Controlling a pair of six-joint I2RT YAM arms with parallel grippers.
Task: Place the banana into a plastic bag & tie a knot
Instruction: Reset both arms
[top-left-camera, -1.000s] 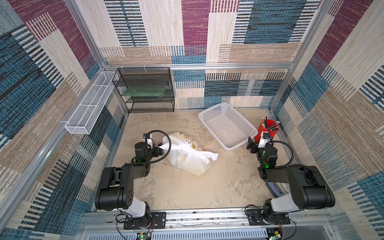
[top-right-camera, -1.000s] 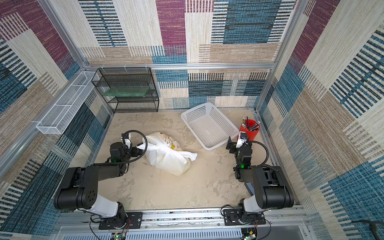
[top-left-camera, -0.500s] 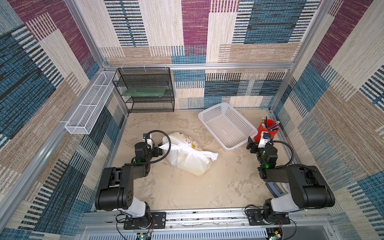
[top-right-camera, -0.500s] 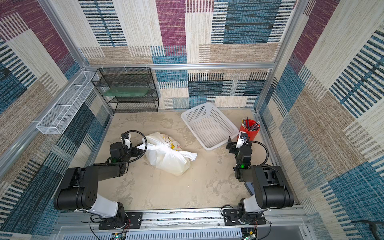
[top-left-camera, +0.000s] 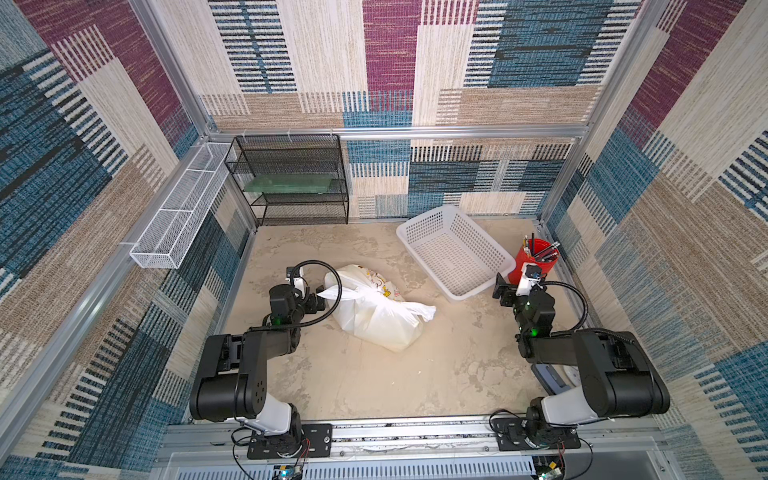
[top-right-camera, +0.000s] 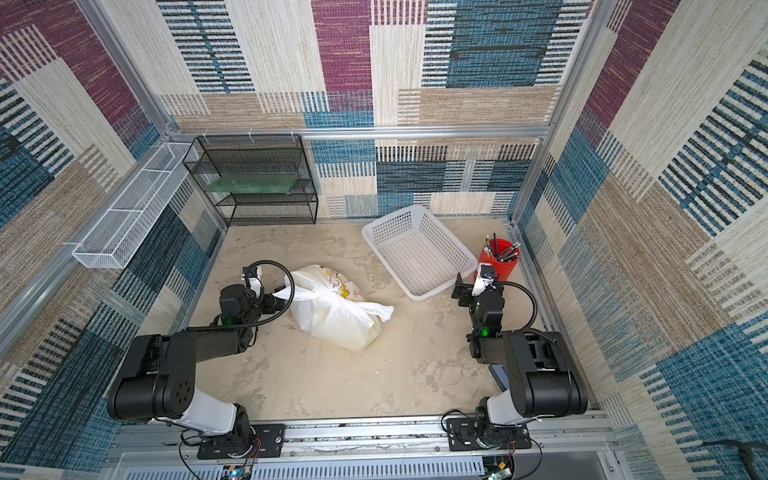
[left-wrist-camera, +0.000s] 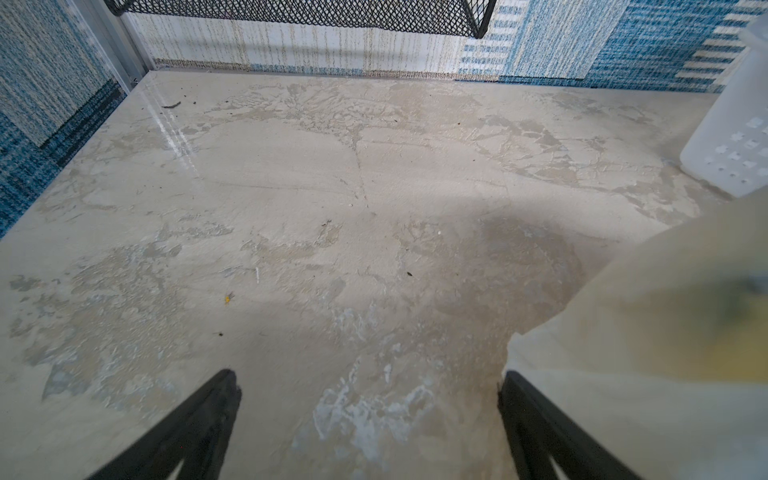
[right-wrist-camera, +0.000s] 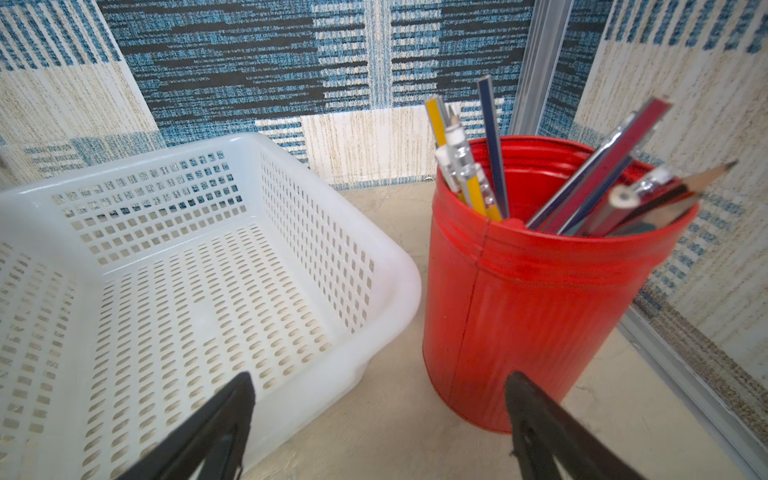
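Spreading wide apart, the fingers of the left gripper show only the bare tabletop between them. One finger lies just beside the plastic bag, which is blurred in the left wrist view. A yellow patch shows on the bag there; I cannot tell whether it is print or banana.

The right gripper is also spread wide and grips nothing. It points between the white perforated basket and the red tin cup. The basket's slotted floor shows only in part in the right wrist view. The cup holds pencils and pens, which lean against its rim.

In both top views the bag lies on the table near the left gripper, well apart from the right gripper. The bag is closed, with the knot on its upper side and one loose end reaching toward the left fingers.

At the back wall, a black mesh rack carries a green board on its middle shelf.

Compared with one second before, nothing has moved: arms, bag and containers keep their places.
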